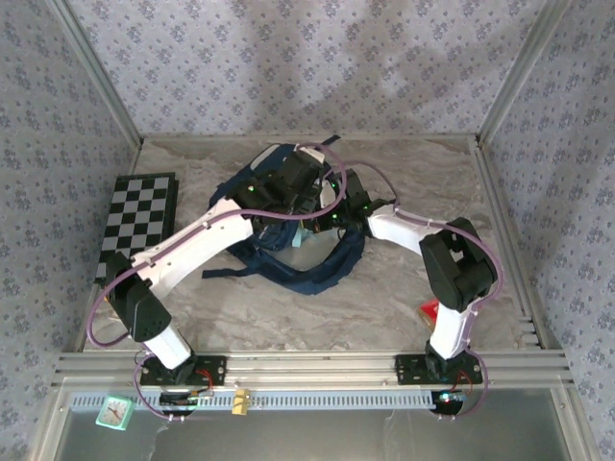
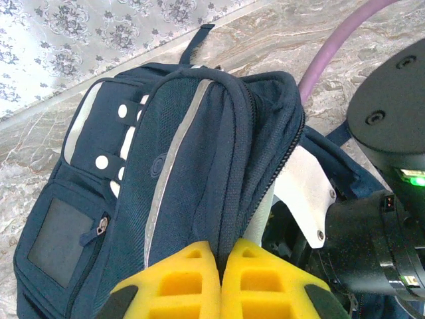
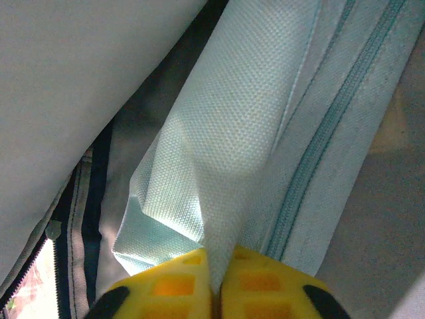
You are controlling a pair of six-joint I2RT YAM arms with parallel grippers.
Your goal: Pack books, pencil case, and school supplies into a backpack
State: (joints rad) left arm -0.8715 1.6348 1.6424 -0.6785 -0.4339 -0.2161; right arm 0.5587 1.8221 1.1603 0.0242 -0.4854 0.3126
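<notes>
Well, the navy blue fabric backpack [image 2: 192, 166], white and grey patches on its front, lies mid-worktop toward the back wall. Its dark straps trail over the marble-patterned worktop [image 1: 288, 317] toward the arms. Both arms reach in over it and meet above its opening.

The left claw [image 2: 221, 259] is clenched on the backpack. Its yellow fingers [image 2: 179, 279] pinch the zippered rim of the main compartment, with a fold of navy cloth squeezed between them.

The right claw [image 3: 216, 282] is down inside that opening. Its yellow pads [image 3: 172, 286] are pressed together on a fold of the light teal fabric pencil case [image 3: 252, 113], whose zip runs alongside the pinched fold. Pale lining surrounds the pouch there, and the bag's navy edge and zip teeth show at the lower left of that wrist's view. From above, a sliver of teal shows at the mouth of the bag between the two wrists.

A small flat red packet [image 1: 430, 309] lies on the worktop just beside the right arm, near the front right and well apart from the backpack. A black-and-white checkered board [image 1: 139, 219] lies flat at the left edge.
</notes>
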